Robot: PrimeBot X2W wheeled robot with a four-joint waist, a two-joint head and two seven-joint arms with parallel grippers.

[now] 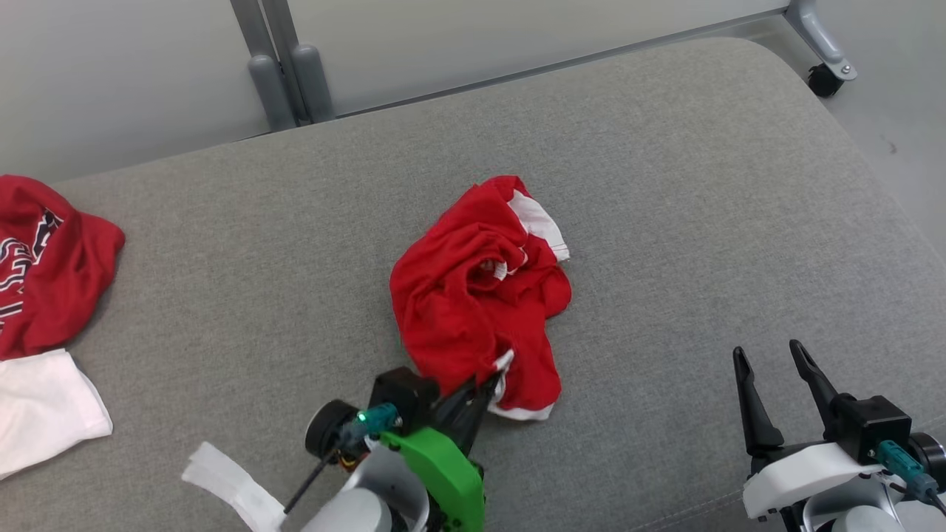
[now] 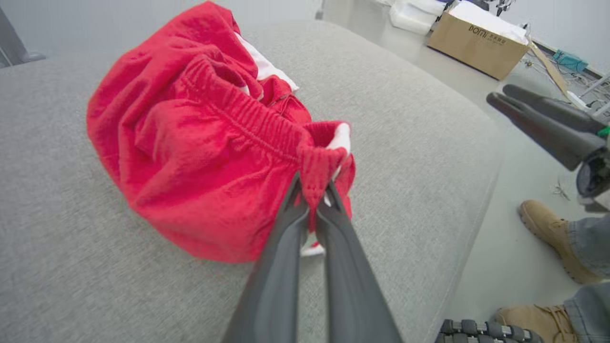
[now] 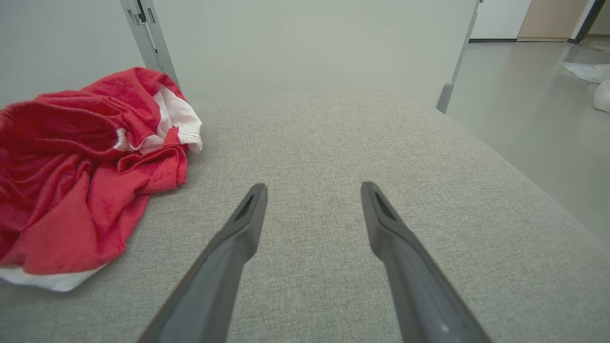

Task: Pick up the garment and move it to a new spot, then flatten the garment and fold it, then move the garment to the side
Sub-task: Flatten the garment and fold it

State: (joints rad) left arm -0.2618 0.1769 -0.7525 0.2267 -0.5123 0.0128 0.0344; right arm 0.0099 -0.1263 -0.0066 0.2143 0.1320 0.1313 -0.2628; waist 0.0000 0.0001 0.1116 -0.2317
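**Red garment** [image 1: 479, 295]: white-trimmed and crumpled in a heap. It is placed at the centre of the head view on the grey padded surface [image 1: 665, 207]. An elastic waistband is seen across the heap in the left wrist view.

**Left gripper** [image 1: 489, 383]: found at the lower centre of the head view, at the heap's lower edge. The fingers are pressed together, and a fold of red cloth beside a white patch is pinched between them.

**Right gripper** [image 1: 768, 351]: found at the lower right of the head view. The fingers are spread wide and nothing is held. It is well apart from the garment.

**Other items:**
- A second red garment [image 1: 44, 258], printed, is noted at the left edge.
- A white cloth [image 1: 41, 410] is noted just below it.
- A white strip [image 1: 229, 484] is noted at the lower left.
- A cardboard box [image 2: 476, 43] is noted at the upper right of the left wrist view.
- A person's tan boots [image 2: 548, 236] are noted at the lower right of the left wrist view.
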